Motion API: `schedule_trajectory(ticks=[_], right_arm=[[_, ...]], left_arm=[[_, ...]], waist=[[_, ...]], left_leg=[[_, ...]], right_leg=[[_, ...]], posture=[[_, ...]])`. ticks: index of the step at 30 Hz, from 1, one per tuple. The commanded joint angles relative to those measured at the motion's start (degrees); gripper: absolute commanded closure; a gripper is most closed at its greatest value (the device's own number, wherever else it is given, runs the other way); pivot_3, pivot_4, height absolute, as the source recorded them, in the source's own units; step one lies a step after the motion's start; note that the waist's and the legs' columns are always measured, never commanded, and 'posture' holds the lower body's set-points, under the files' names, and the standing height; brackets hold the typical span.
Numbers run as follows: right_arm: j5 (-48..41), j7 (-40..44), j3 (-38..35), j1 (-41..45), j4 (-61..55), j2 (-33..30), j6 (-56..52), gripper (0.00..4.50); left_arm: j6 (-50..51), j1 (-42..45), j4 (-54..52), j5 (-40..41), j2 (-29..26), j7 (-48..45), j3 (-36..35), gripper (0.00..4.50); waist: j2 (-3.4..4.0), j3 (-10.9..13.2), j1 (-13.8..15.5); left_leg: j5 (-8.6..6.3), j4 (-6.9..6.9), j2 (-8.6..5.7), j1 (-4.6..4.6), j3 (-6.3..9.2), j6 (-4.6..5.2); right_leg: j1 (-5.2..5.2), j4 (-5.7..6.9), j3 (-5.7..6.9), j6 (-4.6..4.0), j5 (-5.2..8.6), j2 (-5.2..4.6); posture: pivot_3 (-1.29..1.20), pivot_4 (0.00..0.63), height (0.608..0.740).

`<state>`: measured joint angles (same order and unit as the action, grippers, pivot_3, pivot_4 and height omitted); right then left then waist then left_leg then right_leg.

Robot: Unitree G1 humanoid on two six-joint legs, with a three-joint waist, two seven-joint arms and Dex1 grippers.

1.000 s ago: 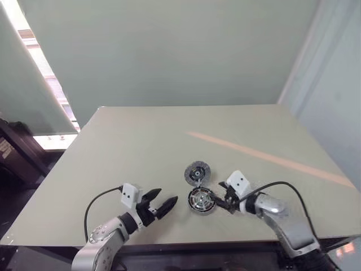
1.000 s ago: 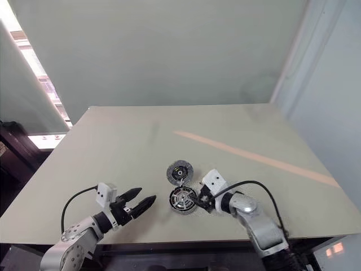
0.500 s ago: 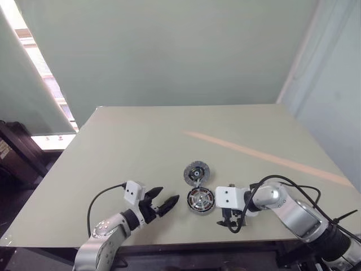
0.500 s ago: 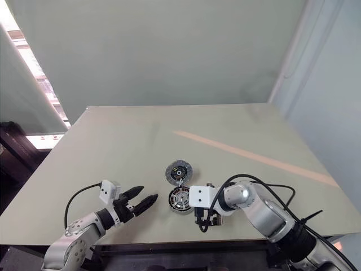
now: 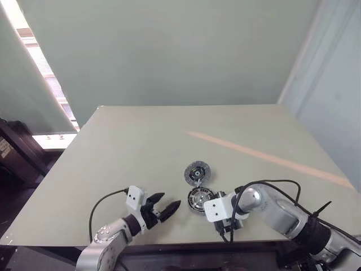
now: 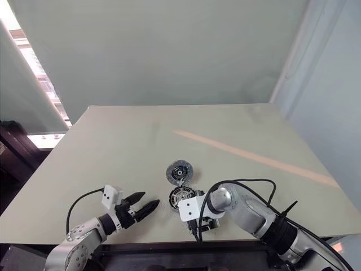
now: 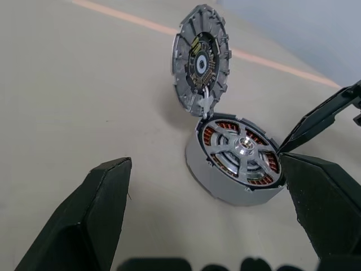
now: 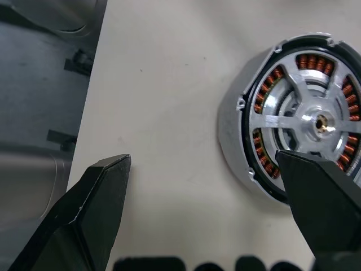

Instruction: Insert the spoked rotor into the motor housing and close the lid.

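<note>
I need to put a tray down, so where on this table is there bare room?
The whole far half of the table, beyond the raised lid, is bare, as are both side edges. It is crowded at the near edge: the motor housing sits between the left gripper and right gripper.

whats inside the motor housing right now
The spoked rotor sits inside the motor housing, its silver spokes and hub showing with copper windings visible between them. What lies beneath the rotor is covered. The lid stands tilted up at the housing's far edge, not closed.
</note>
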<state>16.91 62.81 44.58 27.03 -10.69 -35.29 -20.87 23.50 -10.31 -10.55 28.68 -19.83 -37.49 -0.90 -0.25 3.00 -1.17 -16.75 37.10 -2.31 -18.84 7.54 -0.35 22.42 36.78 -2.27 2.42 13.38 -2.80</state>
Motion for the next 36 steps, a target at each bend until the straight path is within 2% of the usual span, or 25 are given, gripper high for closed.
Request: schedule_trajectory(ticks=[1, 9, 12, 20, 23, 31, 36], right_arm=[[2.15, 0.16, -0.38, 1.74, 1.12, 0.89, 1.71, 0.01], [4.73, -0.75, -0.86, 1.23, 4.97, 2.93, 3.66, 0.01], [5.14, -1.06, -1.23, 0.68, 5.68, 3.24, 4.01, 0.56], [5.64, -2.07, -2.43, 0.33, 7.35, 3.98, 5.94, 3.50], [5.88, -2.39, -3.03, 0.44, 8.19, 4.66, 6.71, 4.33], [5.92, -3.04, -4.20, 0.71, 9.58, 6.60, 7.57, 4.41], [1.48, -2.55, -7.37, -0.72, 6.63, 9.94, 3.54, 4.41]], left_arm=[[-0.77, 0.59, -2.43, -0.26, 0.10, 0.16, 0.00, 0.00], [-1.08, 0.91, -2.02, -0.61, 0.16, 0.10, 0.26, 0.00], [-1.16, 1.23, -1.74, -0.80, 0.08, -0.12, 0.21, 0.00], [-1.33, 1.81, -1.19, -1.50, 0.22, -0.52, 0.60, 0.00], [-1.33, 1.99, -1.03, -1.58, 0.18, -0.65, 0.68, 0.00], [-1.45, 2.30, -0.52, -1.80, 0.07, -0.97, 0.61, 0.00], [-1.77, 2.04, -0.36, -2.12, 0.03, -1.10, 0.49, 0.00]], waist=[[0.00, 0.00, 0.01], [0.00, -0.01, -0.05], [0.00, -0.01, -0.04], [0.00, -0.02, 0.11], [-0.05, -0.05, 0.06], [-0.05, -0.05, -0.32], [-0.05, -0.05, -0.43]], left_leg=[[0.00, 0.01, 0.00, 0.00, 0.01, 0.00], [0.00, 0.02, -0.01, 0.01, 0.03, 0.00], [0.00, 0.05, 0.00, 0.05, 0.02, -0.01], [0.00, 0.07, -0.02, 0.06, 0.04, 0.00], [0.00, 0.05, 0.01, 0.11, 0.04, 0.00], [0.02, 0.09, 0.04, 0.20, 0.00, -0.02], [0.03, 0.09, 0.19, 0.21, -0.03, -0.03]], right_leg=[[0.00, 0.00, 0.01, 0.00, 0.00, 0.00], [-0.02, 0.02, 0.02, 0.00, 0.00, 0.01], [-0.05, 0.03, 0.02, -0.01, -0.01, 0.01], [-0.07, 0.04, 0.02, -0.01, -0.01, 0.01], [-0.09, 0.04, 0.03, -0.01, -0.01, 0.03], [-0.11, 0.13, 0.01, -0.03, -0.01, 0.06], [-0.10, 0.15, 0.01, -0.13, -0.08, 0.18]], posture=[[0.00, 0.000, 0.740], [0.00, 0.000, 0.740], [0.00, 0.000, 0.740], [0.00, 0.000, 0.740], [0.00, 0.000, 0.740], [0.00, 0.000, 0.740], [0.00, 0.000, 0.740]])
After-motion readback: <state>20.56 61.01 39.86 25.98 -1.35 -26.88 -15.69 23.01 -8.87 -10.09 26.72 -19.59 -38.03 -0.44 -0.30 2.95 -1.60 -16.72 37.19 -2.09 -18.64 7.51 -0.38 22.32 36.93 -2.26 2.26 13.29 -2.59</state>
